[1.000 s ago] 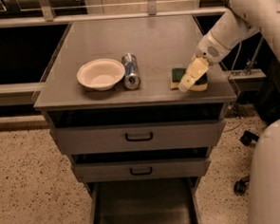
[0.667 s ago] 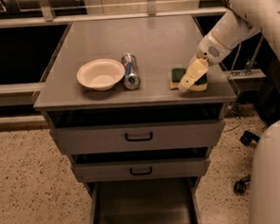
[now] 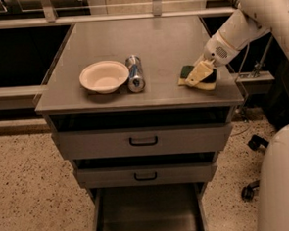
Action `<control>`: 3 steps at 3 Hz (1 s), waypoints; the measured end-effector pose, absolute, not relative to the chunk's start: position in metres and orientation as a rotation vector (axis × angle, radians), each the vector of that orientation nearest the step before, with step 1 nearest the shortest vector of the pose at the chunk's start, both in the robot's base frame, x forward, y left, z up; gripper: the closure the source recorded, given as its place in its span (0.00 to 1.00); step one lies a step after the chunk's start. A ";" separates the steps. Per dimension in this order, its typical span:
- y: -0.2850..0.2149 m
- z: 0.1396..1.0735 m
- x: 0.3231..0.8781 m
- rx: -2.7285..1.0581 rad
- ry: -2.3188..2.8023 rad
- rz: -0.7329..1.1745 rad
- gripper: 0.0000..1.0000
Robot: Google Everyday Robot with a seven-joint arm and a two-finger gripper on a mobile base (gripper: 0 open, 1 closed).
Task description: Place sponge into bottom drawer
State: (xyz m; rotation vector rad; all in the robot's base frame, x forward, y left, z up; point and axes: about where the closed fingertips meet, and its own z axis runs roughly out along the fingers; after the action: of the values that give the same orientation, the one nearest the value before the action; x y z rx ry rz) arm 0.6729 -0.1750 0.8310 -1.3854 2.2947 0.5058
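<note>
The sponge (image 3: 186, 72), dark green over pale yellow, lies on the grey cabinet top near its right front corner. My gripper (image 3: 201, 75) comes down from the white arm at the upper right and sits right on the sponge, covering only its middle. The bottom drawer (image 3: 147, 208) is pulled out at the foot of the cabinet, a wide shallow grey tray with side rails, and nothing shows inside it.
A white bowl (image 3: 104, 76) and a metal can (image 3: 134, 73) lying on its side sit at the left front of the top (image 3: 145, 41). Two upper drawers with black handles (image 3: 143, 141) are shut. The robot's white base (image 3: 281, 182) stands at the lower right.
</note>
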 end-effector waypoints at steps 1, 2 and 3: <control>-0.175 0.831 0.673 -1.385 2.295 0.506 0.88; -0.175 0.836 0.673 -1.385 2.295 0.506 1.00; -0.183 0.846 0.635 -1.369 2.294 0.642 1.00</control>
State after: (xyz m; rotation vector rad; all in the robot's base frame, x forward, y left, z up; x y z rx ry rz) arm 0.6354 -0.1827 0.8458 -1.3693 2.2937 0.6421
